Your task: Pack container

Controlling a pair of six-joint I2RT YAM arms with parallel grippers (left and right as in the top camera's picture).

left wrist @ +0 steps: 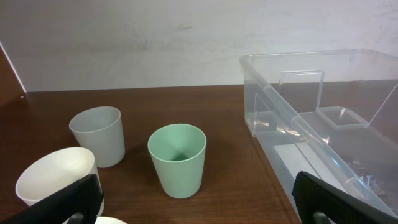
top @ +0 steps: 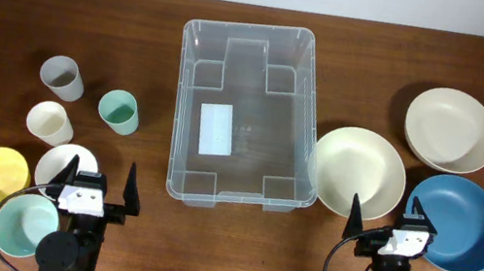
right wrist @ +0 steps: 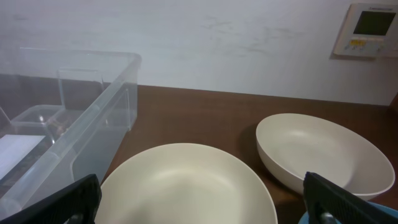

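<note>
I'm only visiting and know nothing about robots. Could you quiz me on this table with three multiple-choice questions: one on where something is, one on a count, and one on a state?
1. Where does the blue bowl lie?
A) inside the container
B) on the table, by the right end effector
C) stacked on a yellow bowl

2. How many cups stand on the left arm's side of the container?
A) one
B) three
C) five

3. How do the two end effectors stand?
A) both open, holding nothing
B) both shut on cups
C) one shut on a bowl

Answers:
1 B: the blue bowl sits on the wood beside the right arm's fingers.
2 B: there is a grey cup, a green cup and a cream cup.
3 A: the left end effector and the right one show spread fingers with nothing between them.
</note>
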